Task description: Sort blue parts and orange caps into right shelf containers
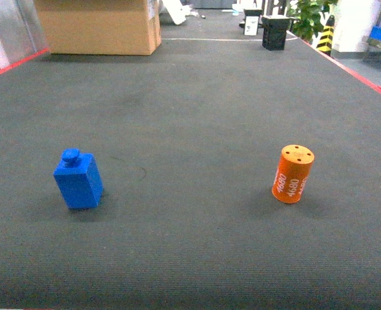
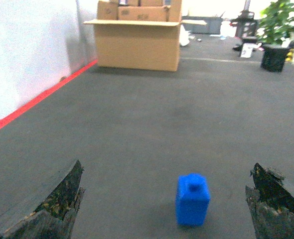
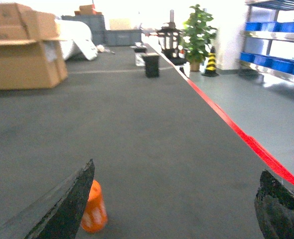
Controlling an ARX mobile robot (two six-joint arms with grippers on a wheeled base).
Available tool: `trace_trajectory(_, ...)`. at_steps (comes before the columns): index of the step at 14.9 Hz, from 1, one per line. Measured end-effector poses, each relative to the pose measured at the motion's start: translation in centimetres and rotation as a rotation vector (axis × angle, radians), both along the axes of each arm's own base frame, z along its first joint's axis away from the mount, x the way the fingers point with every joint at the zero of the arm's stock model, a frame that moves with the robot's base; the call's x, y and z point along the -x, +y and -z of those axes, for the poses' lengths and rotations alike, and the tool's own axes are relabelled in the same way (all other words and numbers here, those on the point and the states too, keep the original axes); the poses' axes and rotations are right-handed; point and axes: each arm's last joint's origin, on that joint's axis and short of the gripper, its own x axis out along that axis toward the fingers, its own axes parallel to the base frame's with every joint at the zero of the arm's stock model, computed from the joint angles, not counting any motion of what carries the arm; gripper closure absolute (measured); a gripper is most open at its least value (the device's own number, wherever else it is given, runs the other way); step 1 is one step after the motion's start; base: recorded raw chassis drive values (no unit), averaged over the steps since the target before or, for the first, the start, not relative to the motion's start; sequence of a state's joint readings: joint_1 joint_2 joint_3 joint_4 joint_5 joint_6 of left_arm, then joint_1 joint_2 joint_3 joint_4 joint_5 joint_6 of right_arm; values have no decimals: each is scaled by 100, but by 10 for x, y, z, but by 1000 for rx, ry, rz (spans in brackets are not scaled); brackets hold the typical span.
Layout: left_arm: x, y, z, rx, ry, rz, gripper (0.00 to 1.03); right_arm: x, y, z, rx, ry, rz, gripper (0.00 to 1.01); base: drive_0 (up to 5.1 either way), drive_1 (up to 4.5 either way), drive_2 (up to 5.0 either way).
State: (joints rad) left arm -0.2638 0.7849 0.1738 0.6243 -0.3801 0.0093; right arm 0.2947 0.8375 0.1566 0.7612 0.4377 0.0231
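Observation:
A blue part [image 1: 79, 180], a block with a round knob on top, stands on the dark carpet at the left of the head view. The orange cap [image 1: 292, 174], a cylinder with white digits, stands at the right. Neither gripper shows in the head view. In the left wrist view the blue part [image 2: 192, 199] stands ahead between the fingers of my open left gripper [image 2: 167, 199], nearer the right one. My right gripper [image 3: 179, 199] is open too, and the orange cap [image 3: 94, 209] peeks from behind its left finger [image 3: 67, 209]. Blue shelf containers [image 3: 274, 62] sit far right.
A large cardboard box [image 1: 97, 26] stands at the far left. A black bin [image 1: 274, 32], a potted plant [image 3: 197, 35] and a striped cone [image 3: 211, 62] lie far ahead. Red tape [image 3: 246, 142] edges the carpet on the right, and another red line [image 2: 32, 102] runs along the left wall.

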Motion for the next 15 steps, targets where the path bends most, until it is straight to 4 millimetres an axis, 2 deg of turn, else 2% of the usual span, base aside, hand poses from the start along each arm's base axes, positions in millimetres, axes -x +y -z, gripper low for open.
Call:
trace_trajectory(3, -25, -7, -11, 12, -36, 22, 5, -26, 10, -13, -23, -45, -29, 3, 0, 0, 0)
trace_trajectory(6, -52, -14, -13, 18, -41, 41, 5, -54, 19, -15, -36, -54, -42, 3, 0, 0, 0)
trace_trajectory(7, -78, -22, -6, 18, -11, 52, 5, -82, 28, -9, -47, -18, -56, 3, 0, 0, 0)
trace_trajectory(8, -127, -35, 26, 22, 97, 62, 5, -130, 45, 32, -48, 135, -74, 3, 0, 0, 0)
trace_trajectory(9, -160, -50, 73, 10, 232, 91, 5, -161, 56, 73, -88, 247, -84, 3, 0, 0, 0)
trace_trajectory(10, -177, -54, 88, 38, 255, 93, 5, -178, 67, 87, -127, 276, -95, 3, 0, 0, 0)
trace_trajectory(12, -186, -56, 105, 59, 291, 92, 5, -190, 79, 96, -122, 304, -118, 3, 0, 0, 0)
trace_trajectory(15, -190, -56, 119, 62, 331, 94, 5, -196, 81, 107, -117, 331, -117, 3, 0, 0, 0)
